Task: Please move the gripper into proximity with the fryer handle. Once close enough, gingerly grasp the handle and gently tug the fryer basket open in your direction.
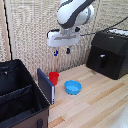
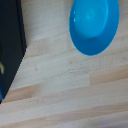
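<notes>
Fryer basket, the black drawer-like front of a boxy black air fryer, sits shut and flush at the exterior view's right, far back on the light wooden plank tabletop, with its dark handle standing out from the front face. Well apart from it, toward the middle of that view and high above the wood, hangs the gripper, a white block on a white-and-grey arm, its two short dark blue-tipped fingers pointing down, spread apart, holding nothing. Below and slightly nearer: a small red cup upright, and just beside it toward the exterior view's right a round blue plastic bowl, the two close but not touching. At the exterior view's left, a large black open case with dividers, a blue-edged book standing up near the red cup. Bare planks between the bowl and the fryer front; open air between gripper and handle. From the wrist view, only the blue bowl cut by the frame edge, the book's dark cover and pale wood between them; fingers outside that view.
</notes>
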You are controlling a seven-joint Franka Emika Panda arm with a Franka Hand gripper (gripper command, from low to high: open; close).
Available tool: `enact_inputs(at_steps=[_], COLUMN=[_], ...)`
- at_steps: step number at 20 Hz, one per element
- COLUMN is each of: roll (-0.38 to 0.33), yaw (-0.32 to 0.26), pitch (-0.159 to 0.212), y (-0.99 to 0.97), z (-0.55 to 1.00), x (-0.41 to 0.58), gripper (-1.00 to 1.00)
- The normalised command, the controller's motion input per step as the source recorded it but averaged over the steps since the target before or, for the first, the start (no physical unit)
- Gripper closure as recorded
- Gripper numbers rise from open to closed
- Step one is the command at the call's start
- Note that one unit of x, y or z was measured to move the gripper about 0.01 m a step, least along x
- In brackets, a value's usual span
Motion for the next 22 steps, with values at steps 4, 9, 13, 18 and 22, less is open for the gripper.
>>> enact_inputs(at_steps=[4,9,13,18,22], roll=[-0.029,-0.010,-0.041,-0.189,-0.314], yaw=[-0.360,-0.375,-0.374,-0.258,-0.200], pitch=[-0.017,0.000,0.000,0.003,0.002], y=[0.00,-0.01,-0.02,-0.03,0.00], z=[0.00,0.00,0.00,-0.01,0.00], x=[0.011,0.014,0.037,0.109,0.120], gripper=[-1.00,-1.00,-1.00,-1.00,-1.00])
